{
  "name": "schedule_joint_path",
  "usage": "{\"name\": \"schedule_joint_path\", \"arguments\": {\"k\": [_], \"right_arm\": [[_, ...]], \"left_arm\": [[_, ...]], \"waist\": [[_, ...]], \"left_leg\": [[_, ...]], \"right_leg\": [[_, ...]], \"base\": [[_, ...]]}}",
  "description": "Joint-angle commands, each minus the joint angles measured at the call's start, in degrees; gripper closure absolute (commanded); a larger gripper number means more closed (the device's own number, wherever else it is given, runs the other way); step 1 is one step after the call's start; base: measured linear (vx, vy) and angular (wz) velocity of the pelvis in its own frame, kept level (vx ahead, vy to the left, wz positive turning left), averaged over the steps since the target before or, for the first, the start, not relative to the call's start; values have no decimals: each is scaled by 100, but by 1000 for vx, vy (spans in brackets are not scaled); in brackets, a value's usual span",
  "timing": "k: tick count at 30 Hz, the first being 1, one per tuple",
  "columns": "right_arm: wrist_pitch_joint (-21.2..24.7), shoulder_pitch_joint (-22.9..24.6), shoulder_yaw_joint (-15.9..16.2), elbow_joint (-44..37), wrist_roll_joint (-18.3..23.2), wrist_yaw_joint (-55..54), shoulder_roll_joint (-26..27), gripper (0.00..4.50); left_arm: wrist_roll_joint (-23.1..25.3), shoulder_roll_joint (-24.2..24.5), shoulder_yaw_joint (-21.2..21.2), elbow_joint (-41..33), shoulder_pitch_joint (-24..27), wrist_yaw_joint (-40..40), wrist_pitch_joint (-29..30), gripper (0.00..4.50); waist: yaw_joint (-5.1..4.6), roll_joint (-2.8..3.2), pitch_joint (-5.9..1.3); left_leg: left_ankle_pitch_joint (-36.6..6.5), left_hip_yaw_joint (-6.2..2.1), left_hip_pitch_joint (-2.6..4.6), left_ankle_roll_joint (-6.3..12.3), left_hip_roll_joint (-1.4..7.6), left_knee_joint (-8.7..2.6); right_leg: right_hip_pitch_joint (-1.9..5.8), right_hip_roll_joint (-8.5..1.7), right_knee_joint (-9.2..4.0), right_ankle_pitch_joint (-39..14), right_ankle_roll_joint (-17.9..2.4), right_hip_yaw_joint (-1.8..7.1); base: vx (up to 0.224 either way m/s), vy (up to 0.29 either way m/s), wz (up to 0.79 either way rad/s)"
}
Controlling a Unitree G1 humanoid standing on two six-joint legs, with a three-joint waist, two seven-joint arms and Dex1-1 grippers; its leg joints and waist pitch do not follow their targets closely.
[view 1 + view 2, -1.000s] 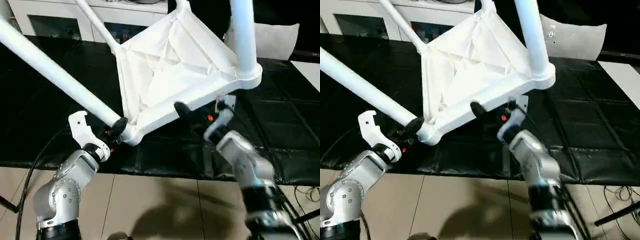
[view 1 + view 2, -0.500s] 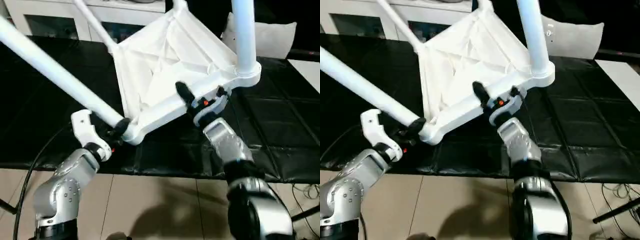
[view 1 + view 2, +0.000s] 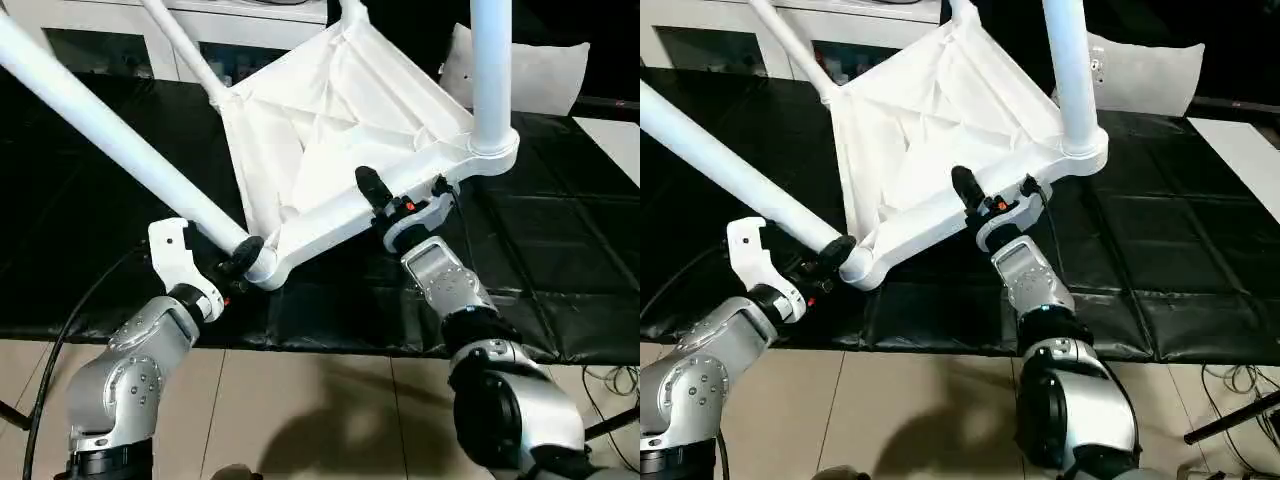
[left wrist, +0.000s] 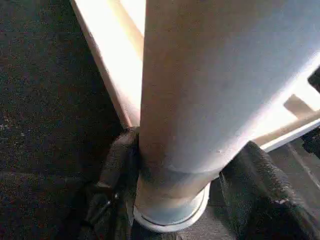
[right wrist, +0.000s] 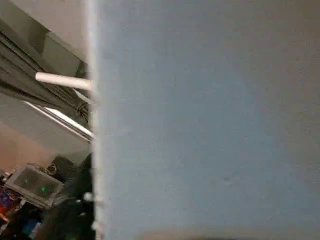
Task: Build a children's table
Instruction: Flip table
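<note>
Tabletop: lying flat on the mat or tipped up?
Tipped up. The tabletop slants with its ribbed underside facing the camera, near edge held by the right gripper above the black mat.

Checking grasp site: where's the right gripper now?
In the left eye view, the right gripper is right of centre, clamped on the tabletop near rim, between the two near corner sockets and closer to the one holding the upright leg.

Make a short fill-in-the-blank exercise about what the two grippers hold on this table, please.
1. The left gripper is closed around a white ____ near its socket.
2. The right gripper grips the ____ of the tabletop.
3. The mat under the table is ____ in colour.

Missing words: leg; edge; black
</note>
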Motion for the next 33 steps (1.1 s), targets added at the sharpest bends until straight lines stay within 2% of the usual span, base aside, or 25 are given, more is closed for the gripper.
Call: {"name": "schedule_joint_path", "arguments": {"k": [1, 5, 6, 9, 10, 14, 16, 17, 18, 19, 20, 21, 23, 26, 28, 30, 31, 32, 33], "right_arm": [[55, -364, 125, -76, -16, 295, 102, 177], [-36, -377, 131, -42, -57, 355, 95, 212], [-74, -404, 99, 6, -66, 378, 83, 219], [-119, -423, 64, 20, -72, 369, 64, 235], [-169, -422, 66, 21, -99, 337, 47, 241], [-386, -379, 56, -52, -207, 186, -37, 245], [-719, -334, -25, -225, -263, -92, -154, 245], [-784, -328, -54, -277, -263, -158, -182, 245], [-831, -337, -106, -301, -241, -199, -214, 245], [-909, -347, -164, -337, -226, -269, -254, 245], [-979, -356, -260, -431, -183, -374, -321, 245], [-991, -357, -277, -448, -176, -393, -333, 245], [-1137, -304, -351, -738, -244, -642, -523, 246], [-1157, -115, -231, -1213, -445, -772, -703, 246], [-1020, 214, -126, -1962, -674, -1048, -912, 246], [-942, 371, -93, -2313, -784, -1209, -1004, 246], [-929, 395, -90, -2367, -801, -1235, -1017, 247], [-849, 625, 2, -2864, -1077, -1452, -1171, 248], [-770, 741, 68, -3122, -1222, -1546, -1250, 250]], "left_arm": [[-30, -116, -459, 300, 125, -188, 257, 246], [19, -72, -493, 299, 125, -215, 174, 246], [56, -60, -511, 293, 127, -228, 110, 246], [104, -47, -523, 276, 136, -226, 57, 246], [145, -18, -553, 258, 150, -241, 25, 190], [347, 154, -709, 204, 206, -389, -167, 166], [431, 258, -756, 99, 337, -467, -319, 154], [434, 285, -763, 62, 379, -501, -353, 142], [485, 325, -787, 41, 415, -526, -450, 134], [514, 351, -789, 18, 456, -535, -510, 129], [594, 398, -796, -30, 519, -567, -669, 129], [608, 406, -797, -38, 530, -572, -697, 109], [773, 571, -889, -212, 676, -727, -997, 91], [979, 805, -1081, -468, 800, -944, -1315, 71], [988, 897, -1175, -922, 876, -1110, -1501, 52], [990, 959, -1239, -1112, 874, -1178, -1527, 47], [990, 971, -1250, -1139, 871, -1188, -1525, 39], [964, 1099, -1364, -1395, 801, -1297, -1464, 22], [949, 1164, -1419, -1513, 734, -1331, -1417, 12]], "waist": [[9, 5, -339], [25, -10, -385], [30, -10, -379], [33, -10, -373], [34, -3, -372], [44, -10, -401], [47, -6, -458], [55, 10, -466], [67, -1, -451], [76, 6, -433], [77, 6, -423], [91, 23, -413], [116, 14, -405], [188, 32, -402], [248, 44, -398], [286, 19, -405], [304, 17, -395], [271, -2, -388], [298, -2, -388]], "left_leg": [[-152, -114, 108, 314, 447, -384], [220, -102, 68, 479, 430, -325], [222, -96, 63, 534, 431, -318], [114, -93, 65, 535, 444, -323], [115, -93, 67, 526, 444, -323], [327, -92, 65, 584, 434, -299], [790, -97, 46, 718, 419, -229], [885, -92, 44, 755, 417, -208], [918, -78, 27, 814, 416, -198], [748, -70, 22, 808, 421, -214], [629, -67, 28, 786, 431, -223], [434, -68, 45, 723, 455, -240], [327, -72, 65, 629, 470, -258], [333, -60, 101, 522, 464, -254], [309, -59, 102, 376, 468, -267], [362, -48, 109, 277, 451, -259], [241, -35, 103, 208, 439, -273], [150, -29, 82, 174, 433, -282], [46, -31, 106, 91, 432, -293]], "right_leg": [[138, -529, -323, 645, -1451, 194], [135, -515, -258, 1209, -1486, 190], [120, -512, -252, 1253, -1503, 191], [115, -512, -256, 1090, -1533, 185], [112, -509, -256, 1077, -1533, 182], [115, -499, -217, 1289, -1498, 178], [112, -480, -140, 1933, -1509, 170], [94, -473, -116, 2092, -1528, 169], [74, -460, -113, 2213, -1565, 166], [70, -466, -134, 2049, -1576, 163], [62, -470, -150, 1912, -1575, 166], [54, -483, -173, 1652, -1559, 169], [47, -472, -188, 1423, -1491, 160], [9, -426, -183, 1363, -1290, 152], [9, -425, -185, 1320, -1123, 153], [-5, -401, -171, 1441, -1003, 152], [-10, -409, -193, 1321, -952, 158], [2, -410, -195, 1247, -936, 167], [-5, -408, -219, 1063, -831, 167]], "base": [[0, 0, 0], [0, 0, 0], [0, 0, 0], [0, 0, 0], [0, 0, 0], [0, 0, 0], [0, 0, 0], [0, 0, 0], [0, 0, 0], [0, 0, 0], [0, 0, 0], [0, 0, 0], [0, 0, 0], [0, 0, 0], [0, 0, 0], [0, 0, 0], [0, 0, 0], [0, 0, 0], [0, 0, 0]]}}
